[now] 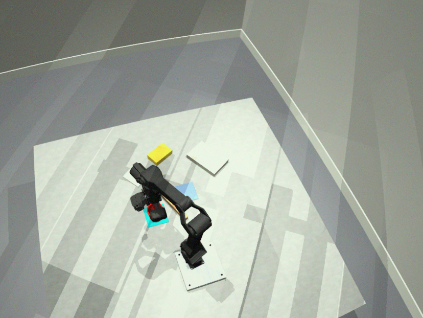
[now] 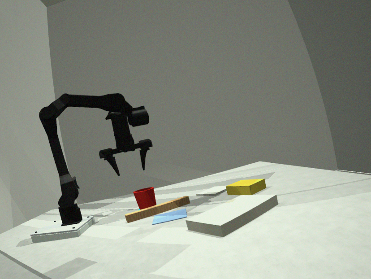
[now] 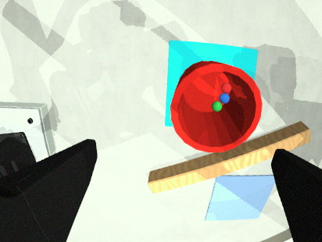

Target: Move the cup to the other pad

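The red cup [image 1: 149, 209] [image 2: 145, 198] [image 3: 207, 126] stands upright on the cyan pad [image 1: 152, 223] [image 3: 177, 52]. A red marble [image 3: 226, 87], a blue marble [image 3: 224, 98] and a green marble [image 3: 216, 106] lie inside it. The light blue pad [image 1: 191, 191] [image 2: 172, 216] [image 3: 239, 199] is bare where it shows. My gripper [image 2: 131, 172] [image 3: 188, 154] is wide open and empty, above the cup and clear of its rim. In the top view the arm hides part of the cup and of the light blue pad.
A wooden bar [image 1: 178, 210] [image 2: 158, 208] [image 3: 230, 157] lies between the two pads, close beside the cup. A yellow block [image 1: 159, 154] [image 2: 245, 187], a thick white slab [image 1: 207, 159] [image 2: 234, 210] and a thin white tile [image 1: 130, 178] [image 2: 211, 191] lie farther out from the arm's base.
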### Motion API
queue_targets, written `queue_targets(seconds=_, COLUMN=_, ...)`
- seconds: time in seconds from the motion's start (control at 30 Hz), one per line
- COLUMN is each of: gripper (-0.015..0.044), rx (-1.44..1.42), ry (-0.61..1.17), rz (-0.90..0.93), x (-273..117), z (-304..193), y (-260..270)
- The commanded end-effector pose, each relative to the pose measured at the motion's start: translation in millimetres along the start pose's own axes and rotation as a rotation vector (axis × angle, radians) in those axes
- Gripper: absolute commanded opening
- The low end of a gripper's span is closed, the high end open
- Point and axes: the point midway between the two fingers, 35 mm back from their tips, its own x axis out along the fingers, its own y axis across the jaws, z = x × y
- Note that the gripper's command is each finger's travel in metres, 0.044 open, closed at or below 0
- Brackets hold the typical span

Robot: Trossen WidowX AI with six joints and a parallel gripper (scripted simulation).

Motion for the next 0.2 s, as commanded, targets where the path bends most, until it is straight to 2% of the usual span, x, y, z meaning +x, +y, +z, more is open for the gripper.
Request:
queue_targets(seconds=0.0, gripper=0.0440, rx=0.004, ry=0.001, rz=-0.007, x=-12.7, z=0.0, y=0.1)
queue_targets(seconds=0.17, gripper=0.0440, rx=0.001, ry=-0.002, rz=-0.004, x=-9.9, z=0.6, y=0.4)
